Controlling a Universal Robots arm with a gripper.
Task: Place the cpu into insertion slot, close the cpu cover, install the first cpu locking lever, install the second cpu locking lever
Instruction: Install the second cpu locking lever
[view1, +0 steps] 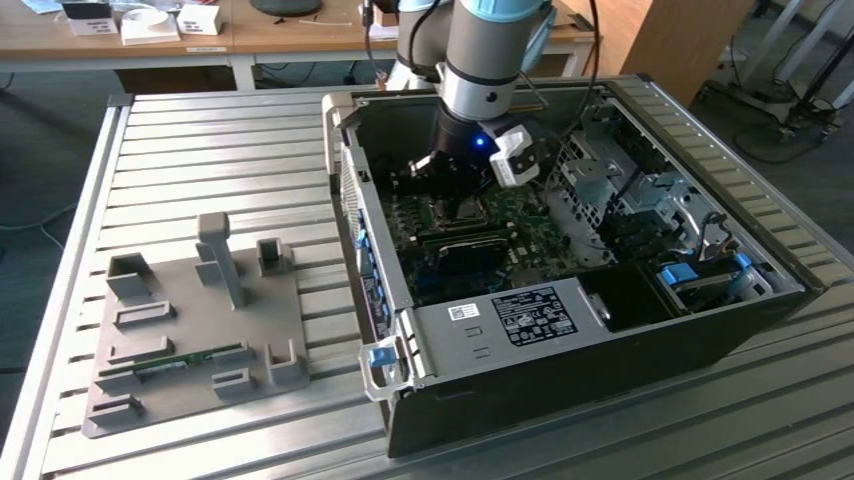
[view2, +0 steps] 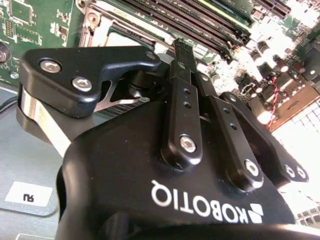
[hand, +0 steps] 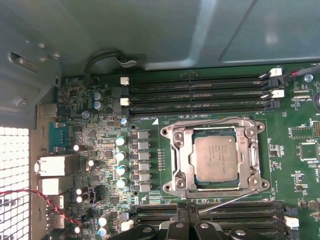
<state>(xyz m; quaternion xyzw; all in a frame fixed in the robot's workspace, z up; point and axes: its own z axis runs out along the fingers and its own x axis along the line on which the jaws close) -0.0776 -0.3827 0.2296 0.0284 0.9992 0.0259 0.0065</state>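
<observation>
The cpu (hand: 216, 157), a silver-grey square chip, lies flat in the insertion slot (hand: 168, 187) on the green board. The silver cpu cover (hand: 176, 155) lies down around it, and the chip shows through its window. A thin silver locking lever (hand: 230, 199) runs slantwise along one side of the socket, with one end close to my fingertips. My gripper (hand: 189, 211) is beside the socket, over the nearby memory slots, with its black fingers together. It also appears inside the open computer case in the exterior view (view1: 461, 205) and in the second wrist view (view2: 182, 46).
Long black memory slots (hand: 200, 92) flank the socket on two sides. The grey case wall (hand: 150, 30) rises behind the board. A red and black wire (hand: 45, 200) crosses near the rear ports. A drive cage (view1: 641, 190) fills the case on the exterior view's right. A grey fixture plate (view1: 200, 320) lies on the slatted table.
</observation>
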